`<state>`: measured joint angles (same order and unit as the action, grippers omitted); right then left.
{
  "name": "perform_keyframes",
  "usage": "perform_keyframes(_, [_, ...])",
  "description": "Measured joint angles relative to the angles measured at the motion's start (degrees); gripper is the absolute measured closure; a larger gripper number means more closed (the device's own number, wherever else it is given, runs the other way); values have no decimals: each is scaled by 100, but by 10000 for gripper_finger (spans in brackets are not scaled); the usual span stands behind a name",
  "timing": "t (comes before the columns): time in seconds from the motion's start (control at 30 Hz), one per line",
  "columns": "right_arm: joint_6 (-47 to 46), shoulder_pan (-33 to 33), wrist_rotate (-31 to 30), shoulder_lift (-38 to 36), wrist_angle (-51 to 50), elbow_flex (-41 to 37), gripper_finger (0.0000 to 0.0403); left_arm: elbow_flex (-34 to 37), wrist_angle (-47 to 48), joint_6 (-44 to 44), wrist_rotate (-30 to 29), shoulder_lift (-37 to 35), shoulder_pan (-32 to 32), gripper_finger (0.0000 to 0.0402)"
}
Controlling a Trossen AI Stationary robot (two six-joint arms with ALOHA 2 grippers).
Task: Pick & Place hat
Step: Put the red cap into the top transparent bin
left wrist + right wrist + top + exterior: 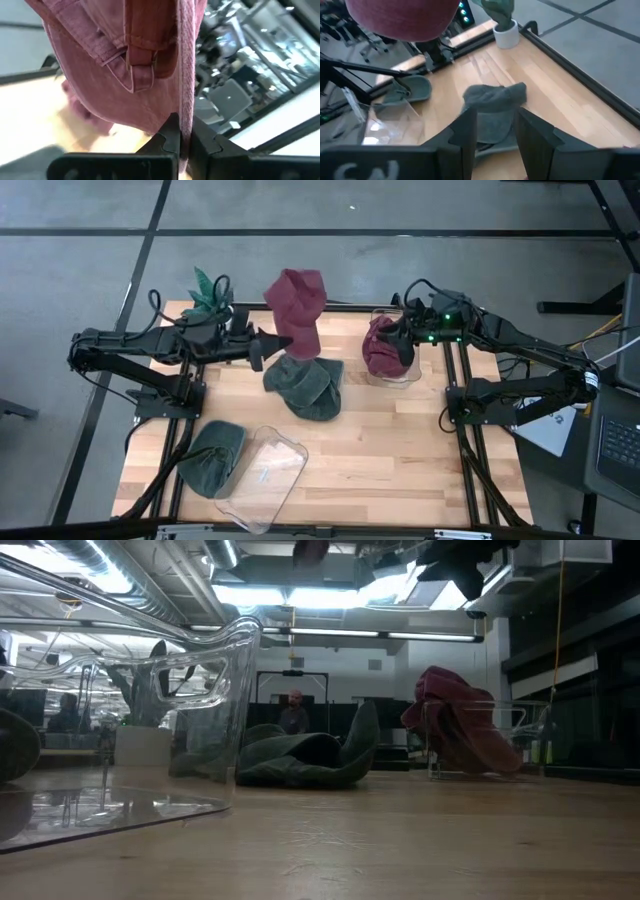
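- High view: the left gripper holds a maroon hat lifted above the green hats at the table's middle. Another maroon hat already sits in the clear bin by the right gripper; a second clear bin stands near the front.
- Low view: the carried hat barely shows at the top edge.
- Left wrist view: the fingers are pinched tight on the hat's brim.
- Right wrist view: jaws stand apart, empty.
- Judgement: the pick is done; placing remains.
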<state>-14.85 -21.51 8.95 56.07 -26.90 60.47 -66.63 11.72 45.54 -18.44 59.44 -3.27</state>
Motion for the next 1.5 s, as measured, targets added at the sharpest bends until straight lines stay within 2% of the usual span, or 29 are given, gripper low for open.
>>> perform_keyframes(0.23, [-446,0,38,0,859,0,276,0,-637,-1106,189,0,0,395])
perform_keyframes(0.33, [-535,0,291,0,1413,0,276,-2,-818,-1439,311,0,0,395])
perform_keyframes(0.6, [-770,1,630,2,2350,0,266,-2,-555,-2113,350,24,0,394])
perform_keyframes(0.8, [-884,104,733,26,2526,0,199,-2,-447,-2715,341,280,0,395])
perform_keyframes(0.93, [-754,283,776,107,2884,0,143,-2,-387,-2893,319,474,27,395])
perform_keyframes(1.03, [-580,431,774,218,3149,0,114,-2,-400,-2965,312,586,60,395])
perform_keyframes(1.27, [-38,720,643,816,3013,532,105,-2,-397,-3134,283,828,118,395])
perform_keyframes(1.5, [1117,1008,-353,1459,1574,1610,117,-2,-360,-3328,98,907,111,395])
